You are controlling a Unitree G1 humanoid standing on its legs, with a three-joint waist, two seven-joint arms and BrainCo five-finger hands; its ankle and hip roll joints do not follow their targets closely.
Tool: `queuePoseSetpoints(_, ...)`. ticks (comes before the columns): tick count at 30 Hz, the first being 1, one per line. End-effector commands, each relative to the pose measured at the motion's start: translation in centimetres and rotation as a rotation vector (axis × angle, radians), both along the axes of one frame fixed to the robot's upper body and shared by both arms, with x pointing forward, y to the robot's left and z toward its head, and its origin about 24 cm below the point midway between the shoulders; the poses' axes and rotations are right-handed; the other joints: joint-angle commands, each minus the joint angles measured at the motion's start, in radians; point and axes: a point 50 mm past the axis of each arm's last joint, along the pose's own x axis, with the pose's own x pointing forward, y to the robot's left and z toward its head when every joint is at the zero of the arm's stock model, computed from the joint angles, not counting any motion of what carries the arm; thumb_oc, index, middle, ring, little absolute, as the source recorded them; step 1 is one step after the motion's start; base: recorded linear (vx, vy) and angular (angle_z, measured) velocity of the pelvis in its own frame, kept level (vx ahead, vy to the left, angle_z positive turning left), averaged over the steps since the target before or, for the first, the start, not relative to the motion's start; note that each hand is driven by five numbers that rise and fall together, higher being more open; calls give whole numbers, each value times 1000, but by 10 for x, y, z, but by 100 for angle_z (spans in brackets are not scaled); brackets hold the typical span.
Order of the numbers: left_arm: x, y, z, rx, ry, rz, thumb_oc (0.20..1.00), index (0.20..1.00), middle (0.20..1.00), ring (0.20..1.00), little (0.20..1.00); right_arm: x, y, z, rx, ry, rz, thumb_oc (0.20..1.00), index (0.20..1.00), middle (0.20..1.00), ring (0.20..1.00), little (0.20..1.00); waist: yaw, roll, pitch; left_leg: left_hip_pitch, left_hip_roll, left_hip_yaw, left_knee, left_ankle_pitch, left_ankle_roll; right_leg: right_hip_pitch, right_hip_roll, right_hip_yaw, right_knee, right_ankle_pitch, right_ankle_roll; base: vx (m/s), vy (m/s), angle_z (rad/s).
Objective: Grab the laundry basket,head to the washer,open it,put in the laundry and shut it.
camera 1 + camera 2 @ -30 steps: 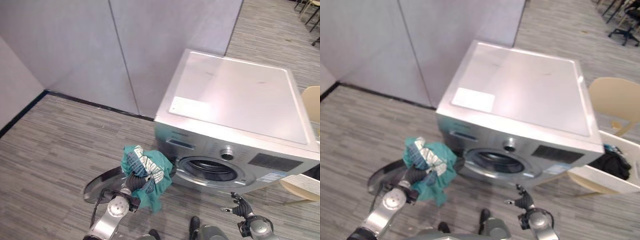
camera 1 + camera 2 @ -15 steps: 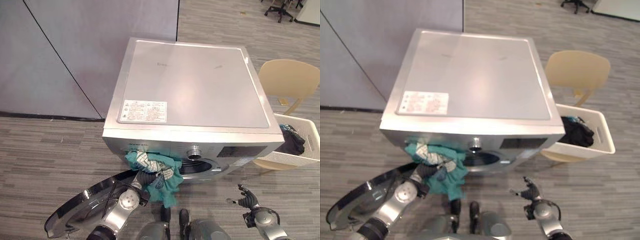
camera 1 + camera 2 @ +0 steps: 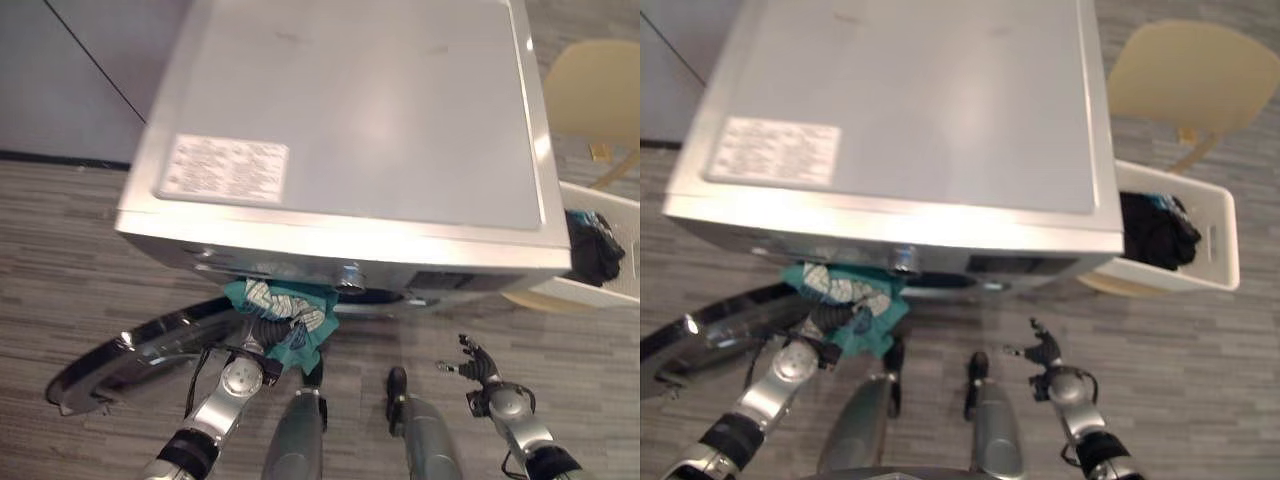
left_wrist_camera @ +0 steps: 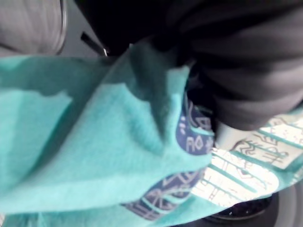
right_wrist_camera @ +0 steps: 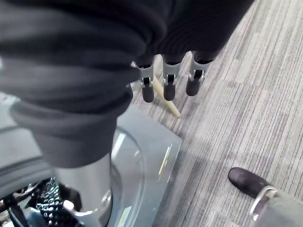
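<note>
Grey plank floor surrounds your washer, its door swung open. Your left robot hand clutches the teal laundry at the drum opening. Your right robot hand hangs relaxed, fingers straight. The laundry basket sits right of the washer.

I see a teal cloth garment printed with navy and white striped patches, a silver-grey metal washer bearing a white label, a white plastic laundry basket of black clothes, and grey streaked carpet floor.
</note>
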Motion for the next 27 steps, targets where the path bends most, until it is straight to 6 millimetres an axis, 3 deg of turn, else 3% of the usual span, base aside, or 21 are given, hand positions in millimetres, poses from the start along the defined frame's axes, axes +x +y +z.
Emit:
queuePoseSetpoints(1, 25, -19, 41, -105, -237, 37, 200, 200, 200, 200, 200, -1, -23, 16, -7, -102, -101, 1000, 1000, 1000, 1000, 1000, -31, 19, -4, -130, 26, -27, 217, -144, -4, -91, -21, -25, 108, -94, 4, -41, -65, 34)
queuePoseSetpoints(2, 25, -19, 41, -105, -237, 37, 200, 200, 200, 200, 200, -1, -23, 16, -7, -102, -101, 1000, 1000, 1000, 1000, 1000, -31, 19, -4, -131, 26, -27, 218, -144, -4, -92, -21, -25, 109, -94, 4, -158, -41, 27)
queuePoseSetpoints(3, 35, -22, 54, -99, -295, 63, 200, 200, 200, 200, 200, 2, -24, 21, 2, -139, -126, 1000, 1000, 1000, 1000, 1000, -40, 19, 5, -237, 30, -33, 321, -172, -1, -207, -30, -17, 225, -126, -12, -176, -36, 14)
queuePoseSetpoints(9, 72, -17, 109, 18, -515, 151, 200, 200, 200, 200, 200, 25, -15, 47, 18, -283, -129, 1000, 1000, 1000, 1000, 1000, -74, 19, 0, -584, 57, -48, 634, -274, 14, -563, -28, 28, 519, -224, -48, -130, 0, -10)
queuePoseSetpoints(12, 94, 3, 161, 115, -667, 228, 200, 200, 200, 200, 200, 33, -9, 61, 33, -351, -88, 1000, 1000, 1000, 1000, 1000, -96, 21, 9, -706, 69, -53, 752, -312, 22, -681, -29, 47, 634, -260, -61, -46, 22, -14)
queuePoseSetpoints(13, 107, 17, 213, 210, -807, 268, 200, 200, 200, 200, 200, 37, -6, 70, 47, -392, -55, 1000, 1000, 1000, 1000, 1000, -113, 25, 12, -775, 73, -62, 815, -335, 29, -746, -29, 55, 696, -285, -68, -21, -3, -25)
queuePoseSetpoints(17, 110, 35, 306, 392, -1053, 375, 200, 200, 200, 200, 200, 41, -3, 81, 62, -452, -4, 1000, 1000, 1000, 1000, 1000, -143, 31, 13, -859, 72, -79, 894, -358, 32, -831, -22, 59, 780, -310, -70, 5, -8, -6)
queuePoseSetpoints(18, 110, 34, 307, 393, -1056, 373, 200, 200, 200, 200, 200, 41, -3, 82, 64, -454, -5, 1000, 1000, 1000, 1000, 1000, -142, 30, 14, -863, 72, -79, 897, -359, 31, -835, -23, 59, 783, -311, -70, 0, 0, 0)
queuePoseSetpoints(19, 109, 38, 335, 502, -1121, 414, 200, 200, 200, 200, 200, 44, -1, 86, 73, -476, 19, 1000, 1000, 1000, 1000, 1000, -150, 30, 16, -890, 69, -83, 929, -364, 31, -860, -18, 62, 812, -314, -67, 0, -5, -3)
queuePoseSetpoints(20, 107, 41, 346, 557, -1144, 440, 200, 200, 200, 200, 200, 45, 0, 89, 72, -487, 37, 1000, 1000, 1000, 1000, 1000, -154, 30, 17, -900, 71, -83, 938, -365, 29, -870, -17, 62, 821, -315, -66, 0, 0, 0)
queuePoseSetpoints(22, 108, 42, 356, 596, -1156, 455, 200, 200, 200, 200, 200, 48, 2, 94, 76, -509, 49, 1000, 1000, 1000, 1000, 1000, -156, 26, 18, -913, 71, -87, 955, -368, 28, -884, -15, 62, 836, -319, -67, 3, -16, -1)
queuePoseSetpoints(23, 108, 47, 368, 614, -1148, 489, 1000, 1000, 1000, 1000, 1000, 50, 1, 99, 80, -523, 64, 1000, 1000, 1000, 1000, 1000, -161, 20, 20, -938, 70, -96, 978, -367, 25, -906, -13, 61, 858, -315, -65, 0, 0, 0)
queuePoseSetpoints(27, 114, 51, 376, 621, -1042, 464, 1000, 1000, 1000, 1000, 1000, 58, -3, 108, 62, -525, 94, 1000, 1000, 1000, 1000, 1000, -163, 19, 17, -973, 63, -102, 998, -361, 22, -935, -16, 54, 884, -320, -67, -1, -8, 1)
